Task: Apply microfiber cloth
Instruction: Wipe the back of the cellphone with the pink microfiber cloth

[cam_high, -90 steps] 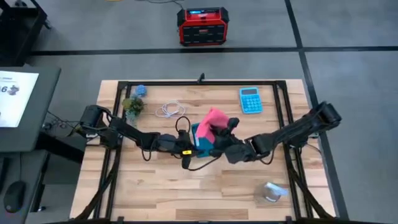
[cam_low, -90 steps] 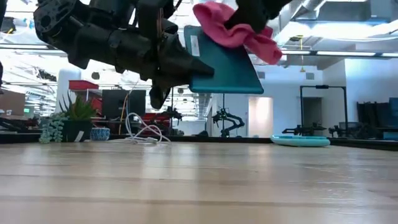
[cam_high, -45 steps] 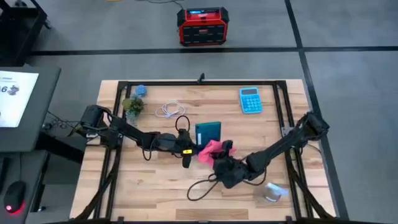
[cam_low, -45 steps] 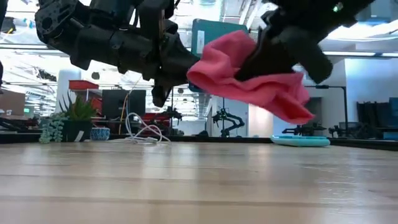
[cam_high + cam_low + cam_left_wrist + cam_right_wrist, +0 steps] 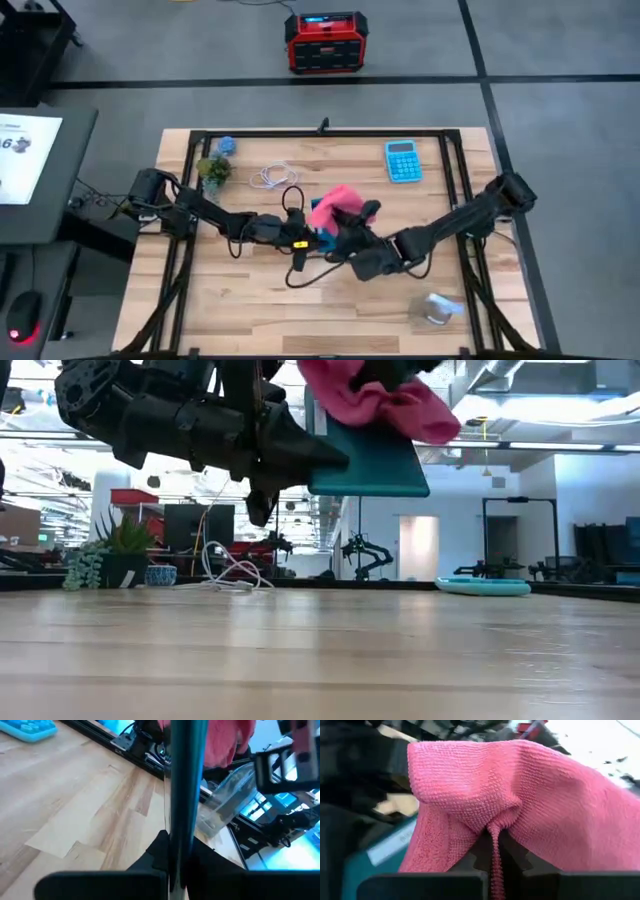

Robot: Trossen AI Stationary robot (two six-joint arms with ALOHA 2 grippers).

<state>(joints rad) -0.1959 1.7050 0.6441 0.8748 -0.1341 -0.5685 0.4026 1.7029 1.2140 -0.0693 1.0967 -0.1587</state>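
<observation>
My right claw is dark, and the microfiber cloth in it is bright pink with a fine looped weave. My left claw, also dark, grips a teal slab. The bench is pale wood in a black frame. The calculator is light blue.

Where we see things on the table

We find the microfiber cloth mid-table atop the held slab, calculator far right, plant and cable far left, a clear container near right.
</observation>
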